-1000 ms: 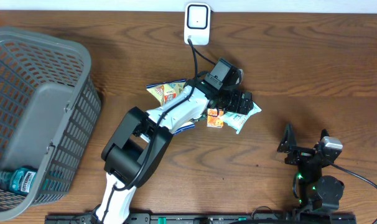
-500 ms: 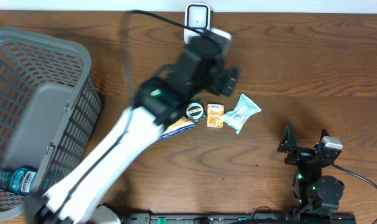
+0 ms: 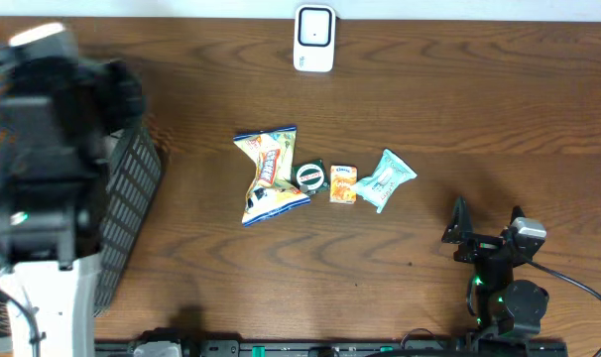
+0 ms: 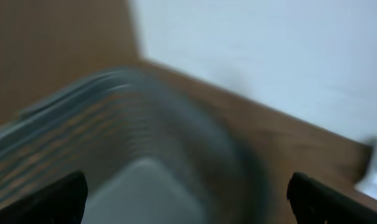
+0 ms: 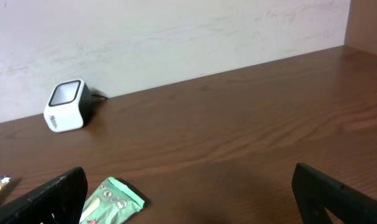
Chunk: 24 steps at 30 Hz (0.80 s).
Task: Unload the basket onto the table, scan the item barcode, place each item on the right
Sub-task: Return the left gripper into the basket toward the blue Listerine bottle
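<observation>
The white barcode scanner (image 3: 313, 38) stands at the table's far edge and also shows in the right wrist view as the scanner (image 5: 67, 104). Four items lie mid-table: a yellow chip bag (image 3: 269, 175), a round dark tin (image 3: 310, 177), a small orange box (image 3: 343, 184) and a green packet (image 3: 385, 179). My left arm (image 3: 53, 149) is a blur over the grey basket (image 3: 132, 188). The left gripper (image 4: 188, 193) is open and empty above the basket (image 4: 83, 118). My right gripper (image 3: 487, 230) rests open at the front right, with the green packet (image 5: 111, 202) near its left finger.
The basket fills the left end of the table, and my left arm hides what is inside it. A white wall runs behind the scanner. Bare brown wood lies between the items and the right gripper (image 5: 188, 193).
My left arm has swung fast from the items, past the scanner, to above the basket at the left. Its jaws stay open. The right arm and the four items have not moved.
</observation>
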Available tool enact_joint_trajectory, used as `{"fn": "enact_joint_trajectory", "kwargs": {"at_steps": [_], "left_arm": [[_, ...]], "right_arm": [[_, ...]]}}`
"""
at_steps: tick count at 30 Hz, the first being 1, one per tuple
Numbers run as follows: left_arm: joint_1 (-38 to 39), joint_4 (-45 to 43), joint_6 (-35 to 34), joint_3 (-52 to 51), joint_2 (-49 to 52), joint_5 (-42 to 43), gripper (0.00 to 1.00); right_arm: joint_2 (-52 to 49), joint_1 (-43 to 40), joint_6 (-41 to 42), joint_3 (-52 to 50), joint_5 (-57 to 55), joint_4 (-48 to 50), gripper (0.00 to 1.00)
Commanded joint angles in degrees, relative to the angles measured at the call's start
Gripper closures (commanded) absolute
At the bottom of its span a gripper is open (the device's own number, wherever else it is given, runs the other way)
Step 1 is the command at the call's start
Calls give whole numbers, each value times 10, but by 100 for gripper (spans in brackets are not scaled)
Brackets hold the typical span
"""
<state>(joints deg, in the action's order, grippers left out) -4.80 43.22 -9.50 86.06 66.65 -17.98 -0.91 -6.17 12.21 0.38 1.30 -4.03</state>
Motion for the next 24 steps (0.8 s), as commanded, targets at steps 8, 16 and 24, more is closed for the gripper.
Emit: {"fn": "enact_joint_trajectory", "kwargs": {"at_steps": [8,16,24], "left_arm": [[-147,149,-136,4,41,-7,2],[-264,238,-297,-30,110,-7,2],[-352,200,-347,-150,171,-8,2]], "right_arm": [[2,3,6,-1,-3,-2,1],[2,3,6,-1,-3,-2,1],[2,3,6,-1,-3,-2,1]]}}
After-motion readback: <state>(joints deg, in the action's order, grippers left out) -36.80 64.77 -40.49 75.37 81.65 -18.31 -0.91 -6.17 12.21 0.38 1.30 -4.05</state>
